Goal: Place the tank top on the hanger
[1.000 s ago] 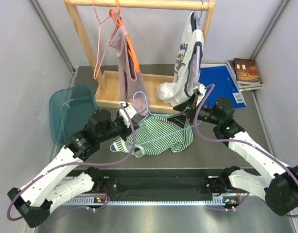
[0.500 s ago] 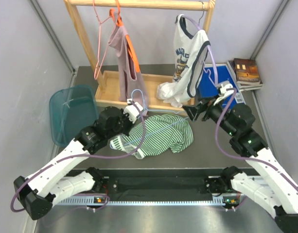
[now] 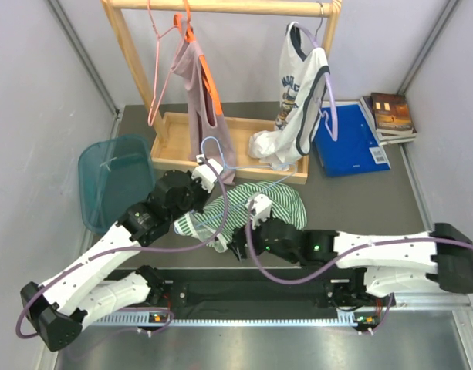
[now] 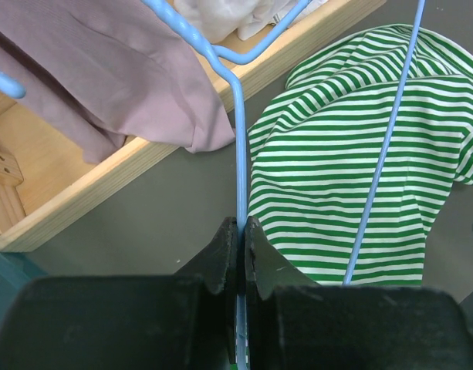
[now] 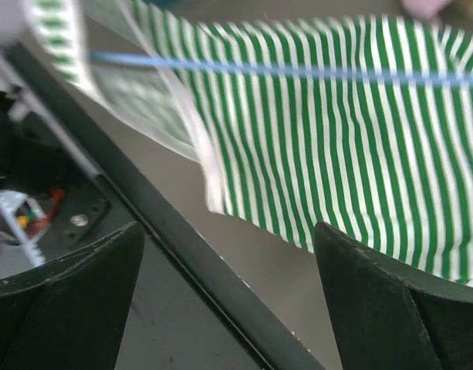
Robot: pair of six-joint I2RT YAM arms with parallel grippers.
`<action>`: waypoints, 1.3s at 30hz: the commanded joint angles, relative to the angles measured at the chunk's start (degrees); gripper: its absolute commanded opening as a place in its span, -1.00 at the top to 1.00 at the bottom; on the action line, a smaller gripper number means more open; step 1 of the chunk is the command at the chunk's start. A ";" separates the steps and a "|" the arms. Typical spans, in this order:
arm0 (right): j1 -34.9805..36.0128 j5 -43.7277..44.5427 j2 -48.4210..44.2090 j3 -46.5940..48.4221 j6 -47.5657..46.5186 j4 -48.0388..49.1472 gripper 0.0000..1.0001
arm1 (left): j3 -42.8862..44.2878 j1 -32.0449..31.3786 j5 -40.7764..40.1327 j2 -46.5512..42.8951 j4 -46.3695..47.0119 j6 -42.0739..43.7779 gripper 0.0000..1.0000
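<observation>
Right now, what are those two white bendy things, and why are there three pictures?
Those are two robot arms, each ending in a two-finger pincher called a gripper. The big picture comes from a camera above and behind them. The other two come from little cameras on the wrists, showing each arm's own fingers. The left gripper is pinched shut on the hanger, a thin blue wire one. The right gripper is open and holds nothing; it hangs over the near edge of the tank top, the green-and-white striped one lying on the table. Behind stand a wooden rack with other clothes, a teal basket and a blue folder.
</observation>
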 commanded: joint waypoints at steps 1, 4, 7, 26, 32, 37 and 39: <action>1.95 8.31 8.56 4.27 8.80 2.66 -0.79 | -0.35 -0.25 -1.24 -1.60 4.64 -1.61 1.00; 3.18 10.77 13.93 5.42 9.69 3.36 -0.79 | -0.52 -0.25 -1.07 -2.39 4.81 -1.79 1.00; 3.54 11.39 18.59 6.20 9.86 6.44 -0.79 | -0.70 -0.25 -0.80 -2.84 4.99 -1.96 1.00; -5.14 21.86 7.11 7.53 2.32 -19.29 0.92 | -2.72 -5.08 -1.75 -5.30 5.34 1.02 1.00; -14.65 21.05 1.74 6.65 -1.83 -25.89 0.76 | -3.07 -10.79 -10.99 -3.80 4.55 2.70 1.00; -16.33 18.18 1.30 5.77 2.21 -26.08 -0.16 | -3.25 -11.50 -12.58 -2.49 4.73 2.17 1.00; -14.75 14.39 0.34 4.55 5.46 -24.94 -0.42 | -3.33 -11.67 -12.23 -1.17 5.08 0.94 1.00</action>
